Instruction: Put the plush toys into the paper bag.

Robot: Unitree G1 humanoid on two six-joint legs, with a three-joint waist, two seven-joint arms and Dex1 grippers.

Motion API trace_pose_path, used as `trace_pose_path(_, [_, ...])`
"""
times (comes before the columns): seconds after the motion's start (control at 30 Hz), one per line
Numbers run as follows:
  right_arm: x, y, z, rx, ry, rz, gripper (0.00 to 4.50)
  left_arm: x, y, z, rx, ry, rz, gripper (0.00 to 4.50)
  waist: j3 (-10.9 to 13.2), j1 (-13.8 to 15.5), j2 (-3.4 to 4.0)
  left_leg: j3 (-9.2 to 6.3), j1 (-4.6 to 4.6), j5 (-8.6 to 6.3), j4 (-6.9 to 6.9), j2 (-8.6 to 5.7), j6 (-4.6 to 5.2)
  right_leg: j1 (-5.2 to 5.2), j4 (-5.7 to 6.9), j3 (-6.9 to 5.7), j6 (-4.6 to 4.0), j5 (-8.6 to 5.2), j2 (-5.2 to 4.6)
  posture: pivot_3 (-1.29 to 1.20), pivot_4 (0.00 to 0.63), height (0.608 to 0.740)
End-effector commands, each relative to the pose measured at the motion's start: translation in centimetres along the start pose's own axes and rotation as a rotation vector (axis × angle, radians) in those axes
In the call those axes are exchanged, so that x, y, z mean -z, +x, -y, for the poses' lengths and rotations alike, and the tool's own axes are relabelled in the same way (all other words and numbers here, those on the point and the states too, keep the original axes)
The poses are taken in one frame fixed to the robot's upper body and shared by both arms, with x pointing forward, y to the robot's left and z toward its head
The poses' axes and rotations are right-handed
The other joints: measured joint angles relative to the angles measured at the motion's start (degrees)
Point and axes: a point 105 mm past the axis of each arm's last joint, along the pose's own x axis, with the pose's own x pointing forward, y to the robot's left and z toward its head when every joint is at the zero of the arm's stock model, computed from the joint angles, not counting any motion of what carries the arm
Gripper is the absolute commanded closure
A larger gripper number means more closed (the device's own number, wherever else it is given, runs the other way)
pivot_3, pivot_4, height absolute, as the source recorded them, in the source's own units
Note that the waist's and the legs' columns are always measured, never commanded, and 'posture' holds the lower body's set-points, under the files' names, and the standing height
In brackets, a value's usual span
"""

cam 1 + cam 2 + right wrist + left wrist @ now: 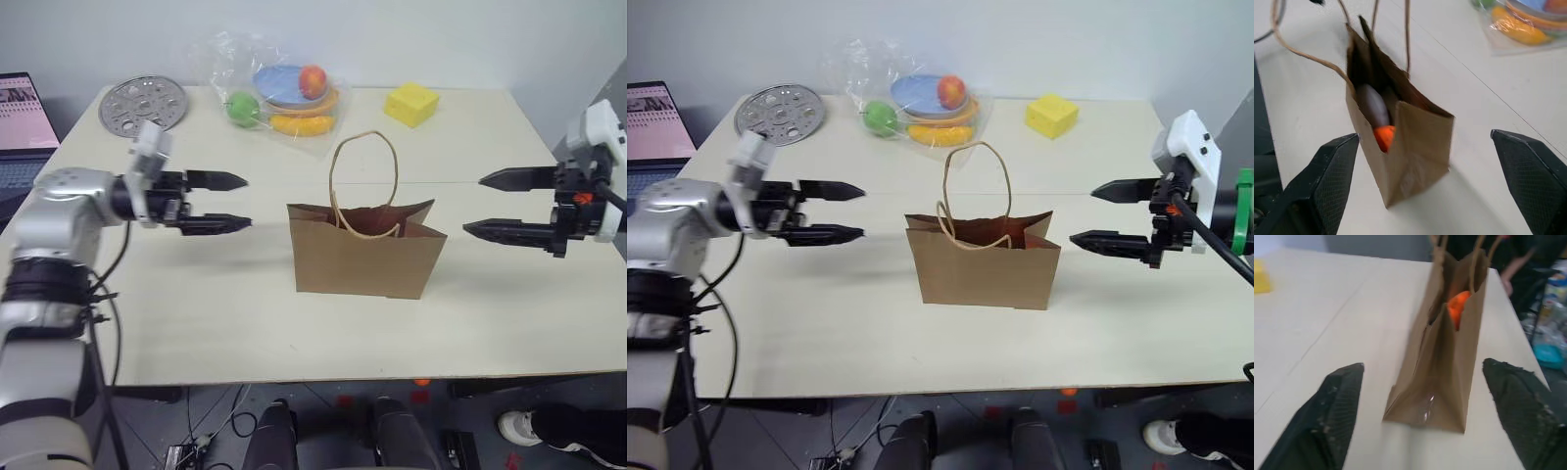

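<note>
Brown paper bag (360, 257) seemingly holds both plush toys (1378, 117).

I've got both arms up and level over the table. My left gripper (227, 203) points across to the right, its 2 black fingers (217, 180) spread wide, 1 above the other, nothing between them. My right gripper (498, 205) points back toward the left, mirroring it, its fingers (511, 178) spread wide too and empty. The 2 grippers face each other, well apart. The left forearm runs out from the left edge with a black cable hanging off it.
</note>
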Motion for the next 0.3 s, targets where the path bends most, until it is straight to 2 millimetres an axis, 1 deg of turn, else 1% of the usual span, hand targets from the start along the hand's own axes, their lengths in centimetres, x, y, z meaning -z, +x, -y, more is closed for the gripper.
trace_pose_path(0.03, [-0.1,-1.6,0.9,0.077,-0.050,0.010,0.00,-1.9,-1.6,0.1,-0.164,0.018,0.005,0.03,0.0,0.2,-0.01,0.00,-0.01,0.00,0.02,0.00,0.00,0.01,-0.01,0.00,0.00,0.00,0.00,0.00,0.150,0.740])
trace_pose_path(0.1, [1.2,-2.0,1.5,0.114,-0.031,-0.007,0.00,-1.8,-2.2,-0.3,-0.314,0.047,-0.040,0.03,0.0,0.3,-0.02,0.00,-0.01,0.00,0.06,0.00,-0.01,0.07,-0.08,0.01,0.00,0.00,-0.01,0.00,0.150,0.740])
trace_pose_path(0.13, [1.9,-1.9,1.8,0.127,-0.011,-0.007,0.00,-1.7,-2.0,-0.1,-0.345,0.077,-0.058,0.03,0.0,0.3,-0.02,0.00,-0.01,0.00,0.09,0.00,-0.01,0.10,-0.09,0.01,0.00,0.00,-0.01,0.00,0.150,0.740])
trace_pose_path(0.2, [2.7,-1.6,1.9,0.138,0.012,-0.003,0.00,-1.5,-1.7,0.4,-0.354,0.099,-0.087,0.03,0.0,0.4,-0.02,0.01,0.00,0.00,0.12,0.00,-0.01,0.13,-0.09,0.02,0.00,0.00,-0.02,0.00,0.150,0.740])
trace_pose_path(0.3, [2.7,-1.3,2.0,0.138,0.017,0.008,0.00,-1.4,-1.8,0.5,-0.353,0.086,-0.107,0.03,0.0,0.4,-0.01,0.02,0.04,0.01,0.13,0.00,-0.01,0.14,-0.07,0.03,0.00,0.00,0.00,0.00,0.150,0.740])
